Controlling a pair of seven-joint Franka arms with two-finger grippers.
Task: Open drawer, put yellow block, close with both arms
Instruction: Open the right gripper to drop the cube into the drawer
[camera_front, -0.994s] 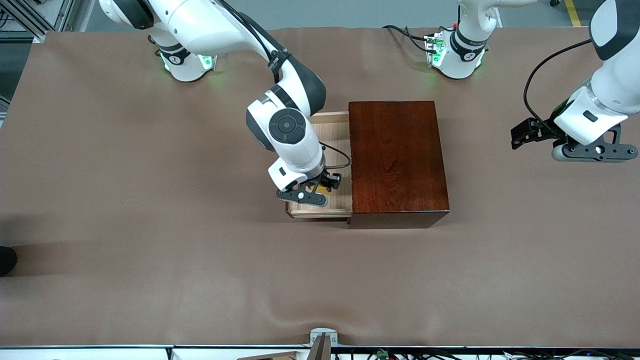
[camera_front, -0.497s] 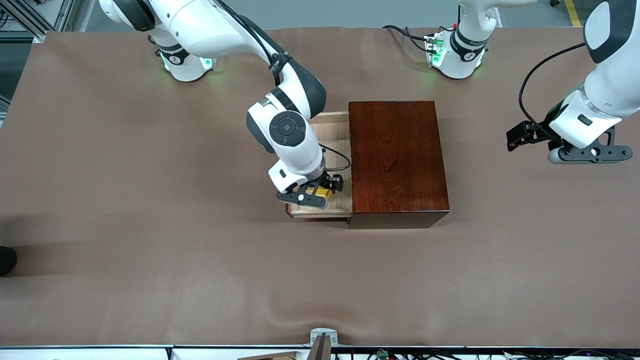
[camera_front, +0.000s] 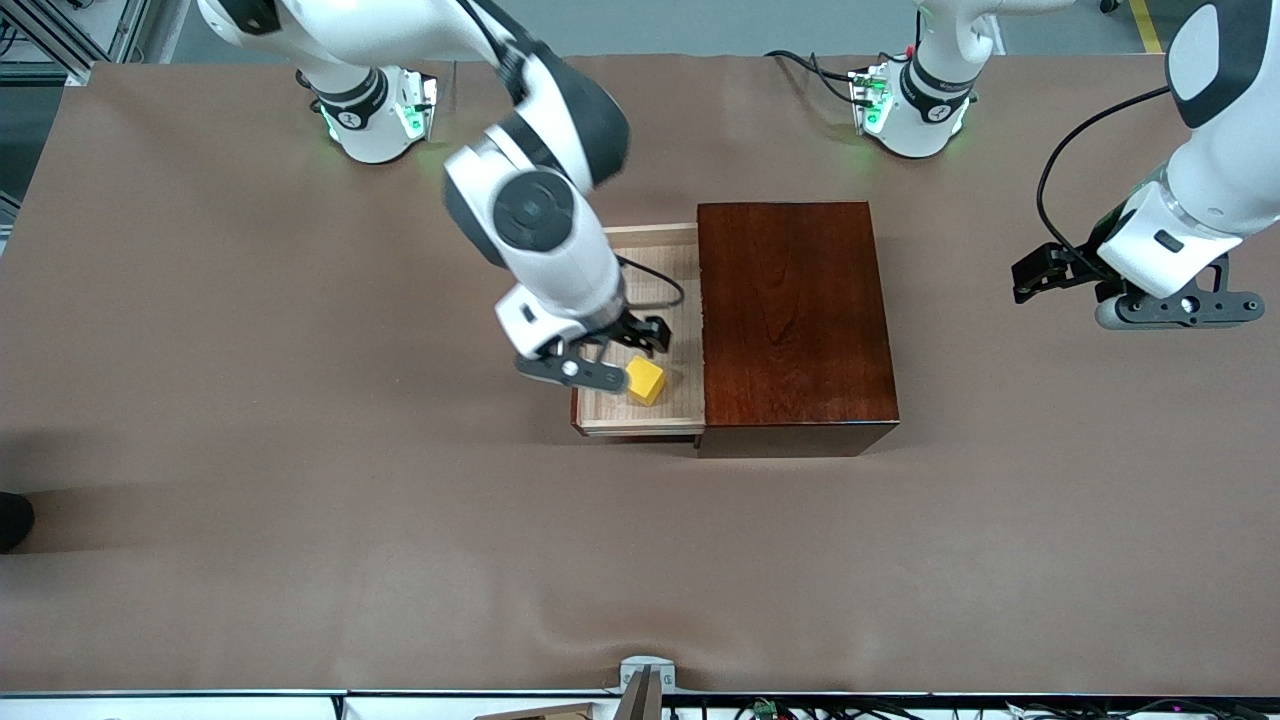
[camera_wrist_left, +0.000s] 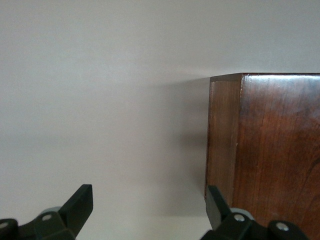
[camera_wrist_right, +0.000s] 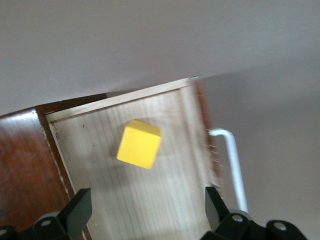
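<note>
Released, yellow block (camera_front: 645, 380) rests in drawer (camera_front: 655, 262).

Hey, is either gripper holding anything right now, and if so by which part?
Nothing is held. The right gripper is open above the yellow block lying in the drawer; the left gripper is open too.

Yellow block (camera_front: 645, 381), pale wood drawer (camera_front: 680, 405)

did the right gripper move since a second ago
Yes. The right gripper has let go of the yellow block and risen, shifting away from the wooden box over the drawer.
</note>
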